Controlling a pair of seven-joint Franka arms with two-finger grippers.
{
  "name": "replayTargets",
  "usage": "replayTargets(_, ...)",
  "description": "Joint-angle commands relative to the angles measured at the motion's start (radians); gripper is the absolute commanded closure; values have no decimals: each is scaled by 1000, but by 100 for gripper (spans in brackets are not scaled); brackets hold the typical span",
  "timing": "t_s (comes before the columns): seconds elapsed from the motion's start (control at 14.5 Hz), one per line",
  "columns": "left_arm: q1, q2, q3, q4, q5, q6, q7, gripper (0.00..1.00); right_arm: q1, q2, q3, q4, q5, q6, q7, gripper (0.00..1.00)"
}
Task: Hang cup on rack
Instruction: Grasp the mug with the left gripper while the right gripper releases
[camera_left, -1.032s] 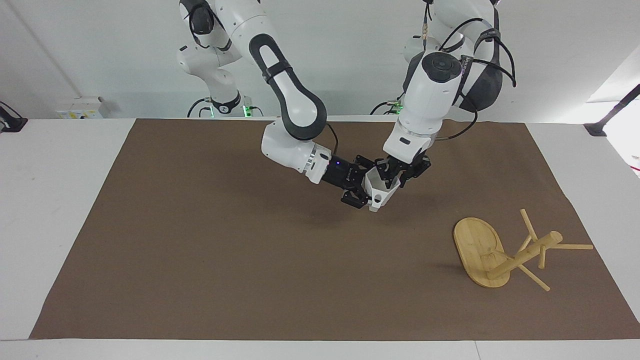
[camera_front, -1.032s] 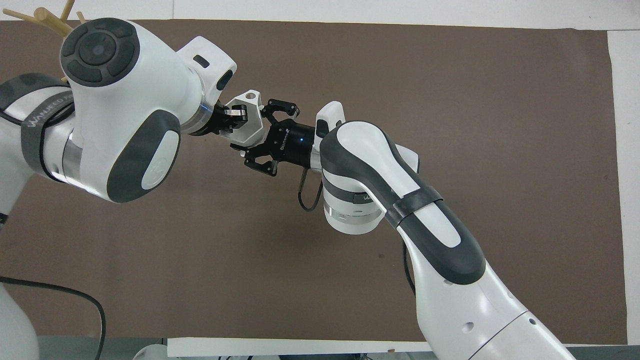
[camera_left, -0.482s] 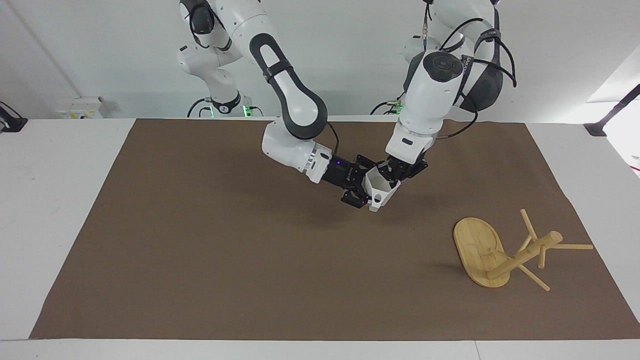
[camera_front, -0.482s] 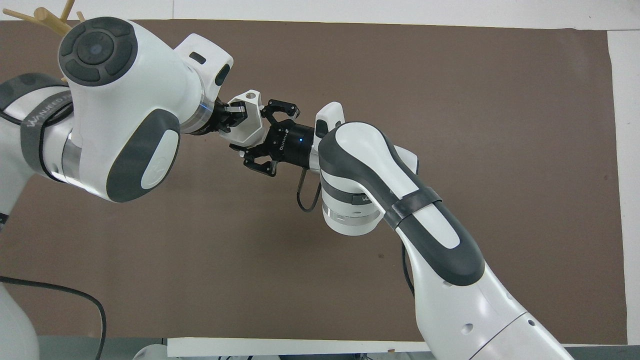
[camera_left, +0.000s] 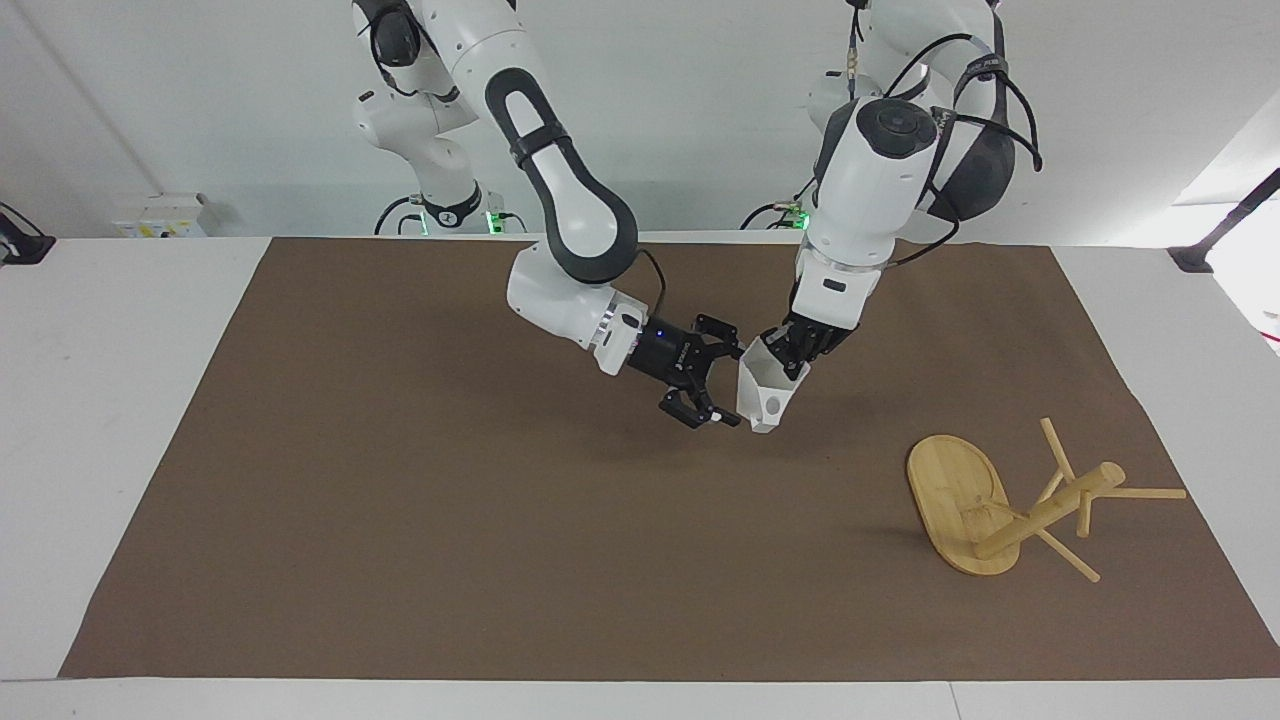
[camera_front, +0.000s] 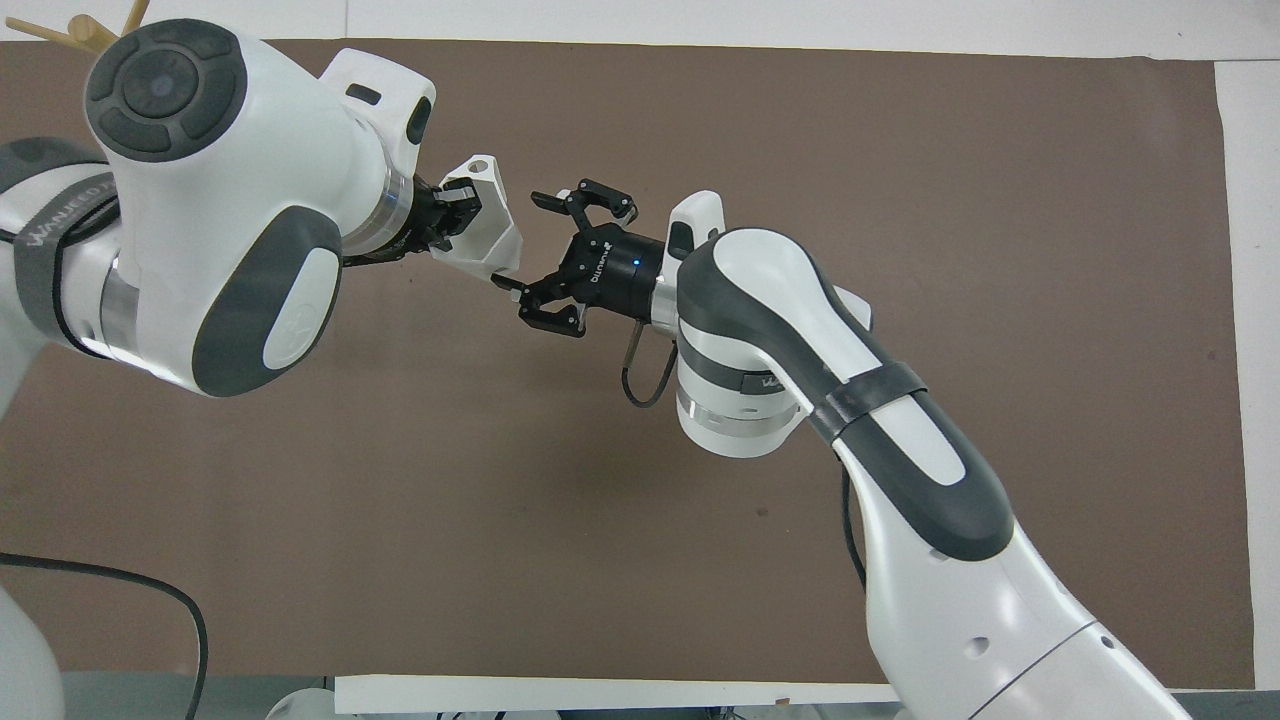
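The cup (camera_left: 765, 385) hangs in the air over the middle of the brown mat (camera_left: 400, 520), tilted, pinched at its rim by the left gripper (camera_left: 790, 358), whose jaws are clamped on it. I can see nothing inside the cup. Just beside it the right gripper (camera_left: 722, 378) hovers with its jaws spread wide, clear of the cup. The rack (camera_left: 1010, 505) stands upright on the worktop toward the left arm's end, farther from the robots.

bright, even light; soft shadows; sharp focus throughout
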Motion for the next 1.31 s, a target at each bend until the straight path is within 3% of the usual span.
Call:
replayTargets(0.0, 37, -53, 6, -62, 9, 5, -12, 100, -141, -108, 3, -147, -114, -160, 16, 1)
replayTargets(0.14, 63, -159, 4, -224, 10, 188, -6, 100, -291, -118, 3, -151, -332, -309, 32, 1)
replayTargets(0.28, 88, -257, 4, -408, 10, 415, -3, 100, -426, -116, 0, -107, -572, -480, 164, 1)
replayTargets(0.48, 132, -309, 3, -612, 9, 773, -6, 100, -562, -121, 0, 41, -974, -680, 421, 1)
replayTargets(0.69, 177, -279, 1, -651, -63, 974, -5, 100, -628, -168, -5, 94, -1096, -803, 601, 1)
replayTargets(0.83, 179, -209, 0, -642, -94, 1089, -6, 100, -668, -216, -5, 94, -1193, -826, 731, 1)
replayTargets(1.03, 209, -135, -8, -621, -90, 1137, -2, 100, -683, -294, -10, 109, -1433, -875, 963, 1)
replayTargets(1.24, 214, -99, -11, -602, -150, 1139, -3, 100, -669, -317, -5, 190, -1663, -970, 1216, 1)
